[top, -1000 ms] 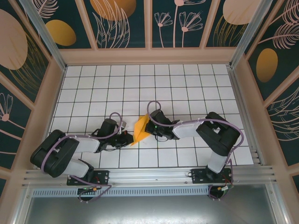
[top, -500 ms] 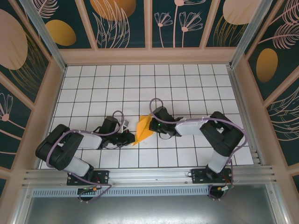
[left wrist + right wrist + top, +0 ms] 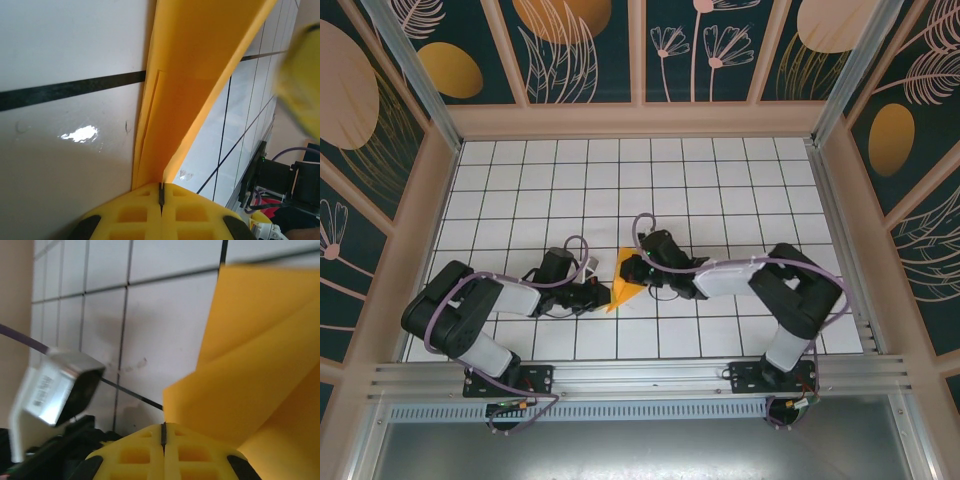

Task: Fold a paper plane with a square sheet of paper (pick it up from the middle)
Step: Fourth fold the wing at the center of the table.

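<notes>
A: What is seen of the surface and the room?

B: A white worktop (image 3: 720,180) is seen, ruled by black lines into square tiles. It is enclosed by dark leaf-pattern panels (image 3: 580,50) with orange ovals. A metal rail (image 3: 640,378) is mounted well behind both tools.

A: Where is the paper plane (image 3: 623,280) found?

B: It is held between the two tools. The left tool (image 3: 161,196) is pressed together on a folded edge, and the paper runs away ahead of its fingers. The right tool (image 3: 163,434) is pinched on the paper as well, from the opposite side. Whether the lower edge touches the tiles cannot be told.

A: What is hidden or unclear?

B: From above, the fingertips are covered by the wrists and the paper. To the right of the left tool, a blurred yellow shape (image 3: 300,75) cannot be identified, and the paper is cut off by the frame. To the left of the right tool, a grey box (image 3: 55,385) is out of focus.
</notes>
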Robot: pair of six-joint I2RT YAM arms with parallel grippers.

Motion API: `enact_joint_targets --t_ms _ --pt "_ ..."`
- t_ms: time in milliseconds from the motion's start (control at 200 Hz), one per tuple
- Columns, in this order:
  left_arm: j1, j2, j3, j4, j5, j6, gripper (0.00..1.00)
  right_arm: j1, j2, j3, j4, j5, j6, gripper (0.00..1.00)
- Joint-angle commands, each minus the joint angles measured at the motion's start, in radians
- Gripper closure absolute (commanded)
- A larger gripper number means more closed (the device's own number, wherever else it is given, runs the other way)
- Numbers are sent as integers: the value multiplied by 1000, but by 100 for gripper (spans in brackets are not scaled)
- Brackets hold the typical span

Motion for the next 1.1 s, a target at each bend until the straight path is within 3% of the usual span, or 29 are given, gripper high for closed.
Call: enact_joint_targets --t_ms 0,270,931,1096 --pt "-16 38 13 -46 -14 36 100 -4 44 28 61 -5 44 96" --pt "-16 32 23 -50 0 43 100 -23 78 16 -15 49 47 96" --pt "-16 13 -29 62 -11 -46 100 -23 82 54 49 -61 -21 90" --pt "-16 4 -39 77 -15 -60 100 -25 107 100 -19 -52 -45 89"
